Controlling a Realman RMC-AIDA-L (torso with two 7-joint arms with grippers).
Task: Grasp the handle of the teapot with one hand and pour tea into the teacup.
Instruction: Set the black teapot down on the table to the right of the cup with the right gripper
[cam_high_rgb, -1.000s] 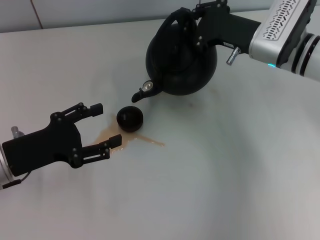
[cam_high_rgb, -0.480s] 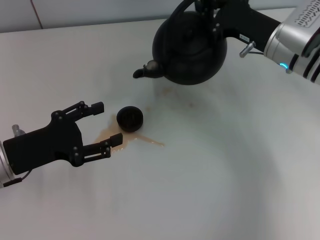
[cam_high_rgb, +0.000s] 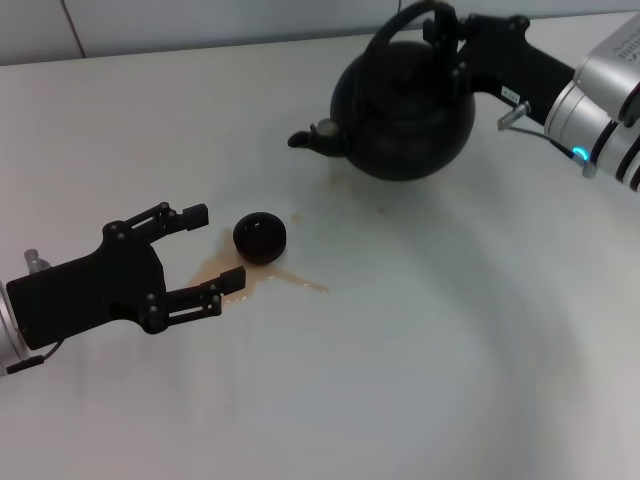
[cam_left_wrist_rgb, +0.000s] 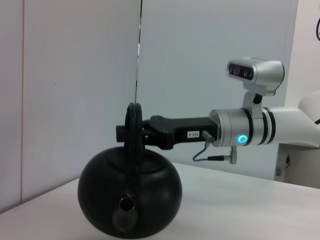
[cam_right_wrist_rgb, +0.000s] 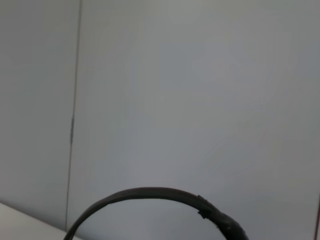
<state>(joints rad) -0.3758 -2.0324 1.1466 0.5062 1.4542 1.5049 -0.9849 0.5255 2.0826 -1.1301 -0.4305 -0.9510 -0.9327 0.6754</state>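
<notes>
Beside teacup (cam_high_rgb: 260, 237), tea (cam_high_rgb: 215, 268) (spilt puddle)

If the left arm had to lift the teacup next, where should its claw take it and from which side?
Grip the teacup across its rim from above, one finger on each outer wall. It is a low, round, handleless bowl, so any side offers a hold. The open left claw sits beside it, on the robot's left, over the spilled tea.
</notes>
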